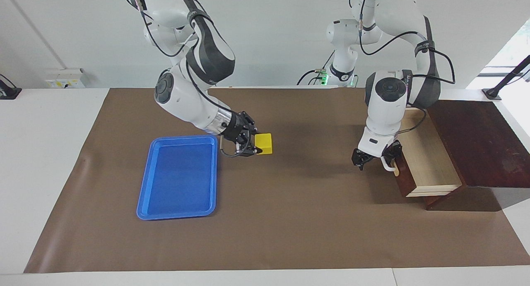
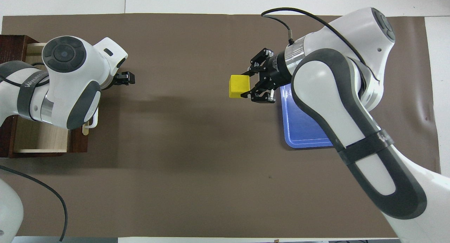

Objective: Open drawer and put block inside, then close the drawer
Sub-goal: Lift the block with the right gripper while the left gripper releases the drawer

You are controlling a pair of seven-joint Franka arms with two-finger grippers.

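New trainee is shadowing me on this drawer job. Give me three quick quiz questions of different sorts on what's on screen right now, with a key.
1. True or false: the drawer stands pulled out, its pale interior showing.
2. Multiple choice: the yellow block is (A) lying in the blue tray, (B) held by the right gripper over the brown mat, (C) inside the drawer.
3. Fill in: the left gripper is at the drawer's white ____.

Key: 1 true; 2 B; 3 handle.
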